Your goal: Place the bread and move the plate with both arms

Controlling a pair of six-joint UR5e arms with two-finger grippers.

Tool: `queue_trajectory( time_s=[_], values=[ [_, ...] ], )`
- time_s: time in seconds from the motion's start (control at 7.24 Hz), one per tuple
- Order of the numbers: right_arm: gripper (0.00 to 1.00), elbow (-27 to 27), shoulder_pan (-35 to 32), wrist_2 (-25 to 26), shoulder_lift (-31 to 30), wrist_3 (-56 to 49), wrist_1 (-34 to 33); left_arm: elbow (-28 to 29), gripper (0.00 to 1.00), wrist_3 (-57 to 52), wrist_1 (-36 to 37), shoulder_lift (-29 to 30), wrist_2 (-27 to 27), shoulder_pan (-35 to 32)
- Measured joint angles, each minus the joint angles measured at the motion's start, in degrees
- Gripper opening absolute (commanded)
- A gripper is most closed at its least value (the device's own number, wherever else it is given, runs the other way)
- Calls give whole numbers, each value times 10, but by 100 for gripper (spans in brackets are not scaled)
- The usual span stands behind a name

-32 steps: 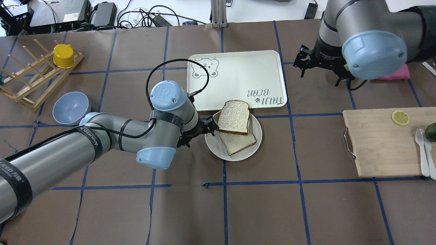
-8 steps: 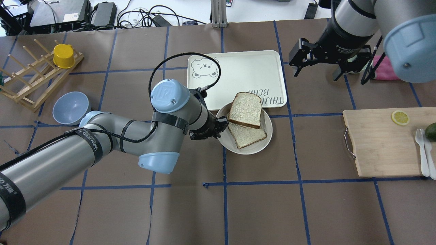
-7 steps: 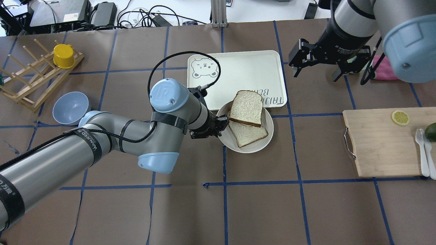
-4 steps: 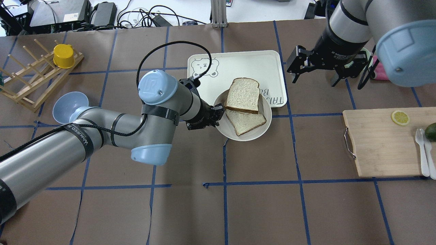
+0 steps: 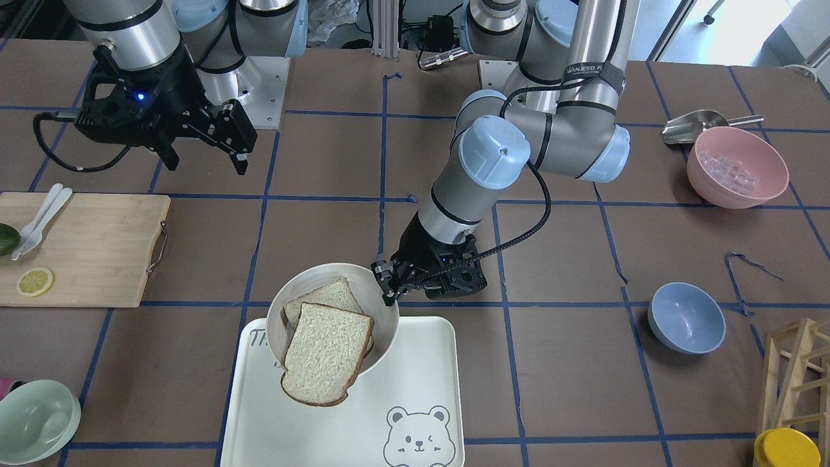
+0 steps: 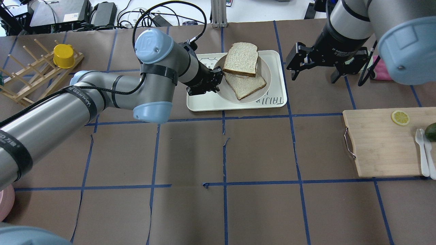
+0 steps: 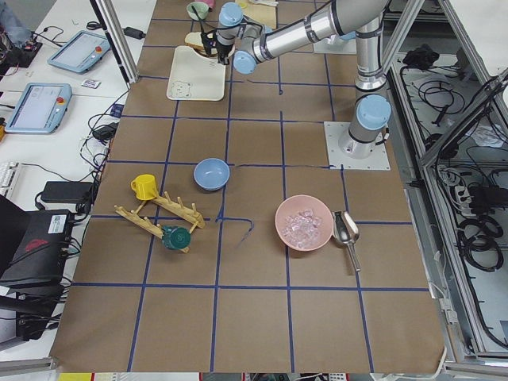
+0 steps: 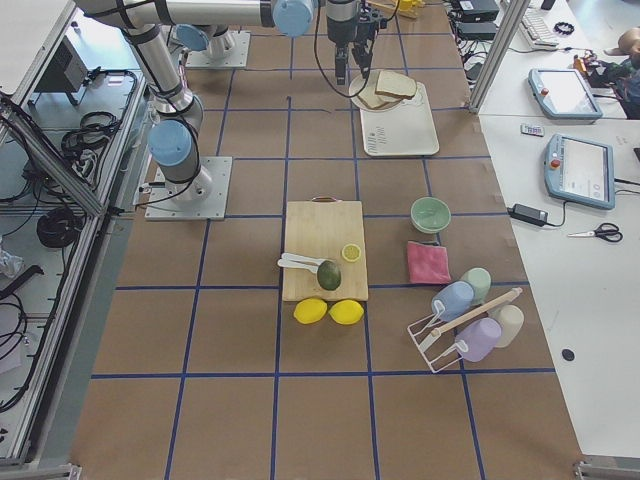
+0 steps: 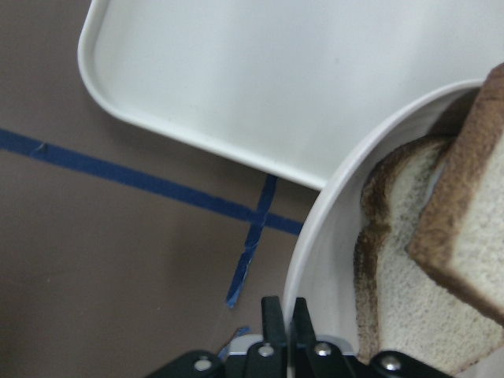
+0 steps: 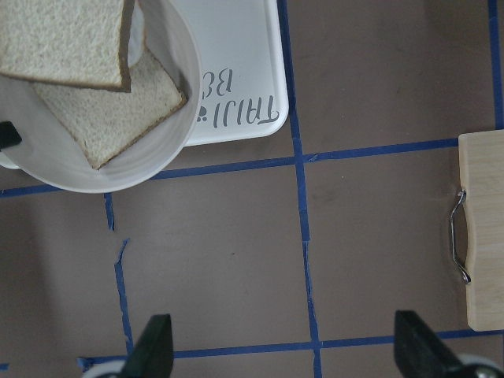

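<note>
Plate (image 6: pixel 232 97) has travelled off the bare table and over the bear tray (image 6: pixel 203 104), my left gripper (image 6: pixel 219 75) pinching its rim! Bread (image 6: pixel 240 58) lies askew on a second slice (image 6: pixel 247 85), overhanging the rim. My right gripper (image 6: pixel 315 72) hangs spread wide beside the tray. Cutting board (image 6: pixel 381 143) sits well apart on the brown, blue-taped table (image 6: pixel 259 153).

Two bread slices (image 6: pixel 240 60), one plate (image 6: pixel 233 96), one tray (image 6: pixel 204 103), two arms (image 6: pixel 102 92), two end effectors (image 6: pixel 219 75), three bowls (image 5: pixel 686 318), one cutting board (image 6: pixel 381 143), one lemon slice (image 6: pixel 400 117), two whole lemons (image 8: pixel 312 311), one avocado (image 8: pixel 329 274), one scoop (image 5: pixel 703 120), two white utensils (image 6: pixel 422 149), one pink cloth (image 8: pixel 428 262), two cup racks (image 7: pixel 159 218)
</note>
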State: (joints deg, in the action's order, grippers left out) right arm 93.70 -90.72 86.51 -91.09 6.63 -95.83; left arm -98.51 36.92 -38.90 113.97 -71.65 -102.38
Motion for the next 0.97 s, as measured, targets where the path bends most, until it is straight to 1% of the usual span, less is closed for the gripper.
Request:
queue_trajectory(
  time_s=[0.14, 0.41, 0.69, 0.97],
  values=[
    [100, 1, 0, 3, 7, -5, 0, 43, 0, -1, -4, 36, -1, 3],
    [100, -8, 1, 10, 7, -15, 39, 116, 0, -16, -7, 107, 0, 17],
    [100, -24, 4, 9, 11, -19, 61, 139, 0, -37, -7, 146, 1, 25],
    [100, -31, 5, 10, 9, -17, 83, 137, 0, -40, -6, 162, 4, 26]
  ],
)
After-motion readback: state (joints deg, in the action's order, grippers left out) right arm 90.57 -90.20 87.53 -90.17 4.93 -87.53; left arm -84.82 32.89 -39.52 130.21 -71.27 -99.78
